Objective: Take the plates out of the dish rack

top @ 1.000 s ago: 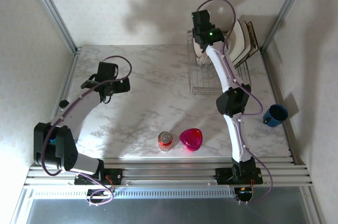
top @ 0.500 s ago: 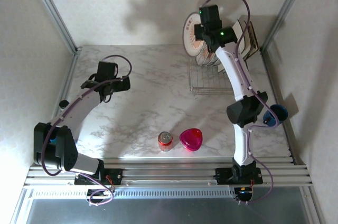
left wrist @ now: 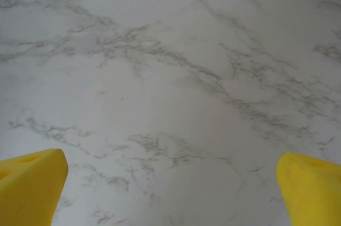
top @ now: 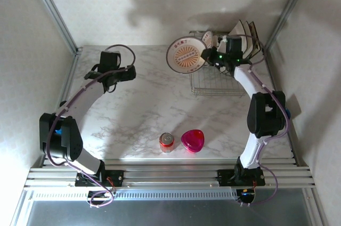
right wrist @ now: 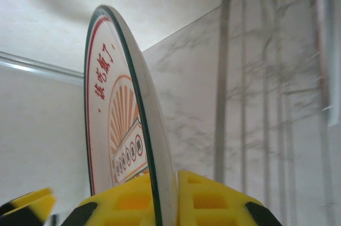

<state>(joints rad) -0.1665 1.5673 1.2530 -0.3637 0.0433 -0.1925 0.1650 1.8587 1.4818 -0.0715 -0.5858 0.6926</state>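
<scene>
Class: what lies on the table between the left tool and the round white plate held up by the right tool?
Nothing: in the top view, bare grey-veined marble tabletop separates the left tool from the round white plate.

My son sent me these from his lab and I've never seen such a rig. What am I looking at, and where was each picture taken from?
These are two robot arms mounted on a metal rail frame along the front of a marble table. One picture looks down from above; the other two come from cameras on the wrists, showing their yellow fingers. The right end effector grips a round plate by its rim, in the air beside the wire dish rack, where more plates stand. The left end effector is open over bare marble. A can and a pink heart-shaped dish sit near the front.
</scene>
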